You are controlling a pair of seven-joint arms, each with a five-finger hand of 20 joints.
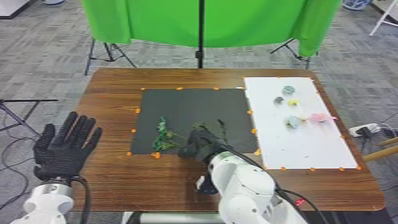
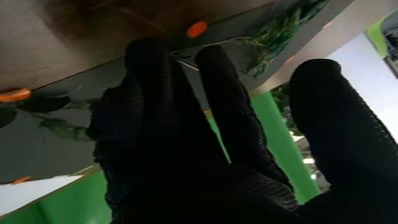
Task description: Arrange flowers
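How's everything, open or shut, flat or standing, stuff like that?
Left hand, open, fingers straight
Right hand, part open, fingers curled
Black mat, flat, taped down
White sheet, flat, taped down
Leafy sprig, lying down
Flowers, loose, apart
Green cloth, hanging

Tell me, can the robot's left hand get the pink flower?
Probably not from there. The left hand is way over on the left, and the pink flower lies on the white sheet on the right, with the black mat and the right hand in between.

Five flowers (image 1: 294, 121), one black mat (image 1: 191, 105), one white sheet (image 1: 311, 150), one table (image 1: 124, 185)
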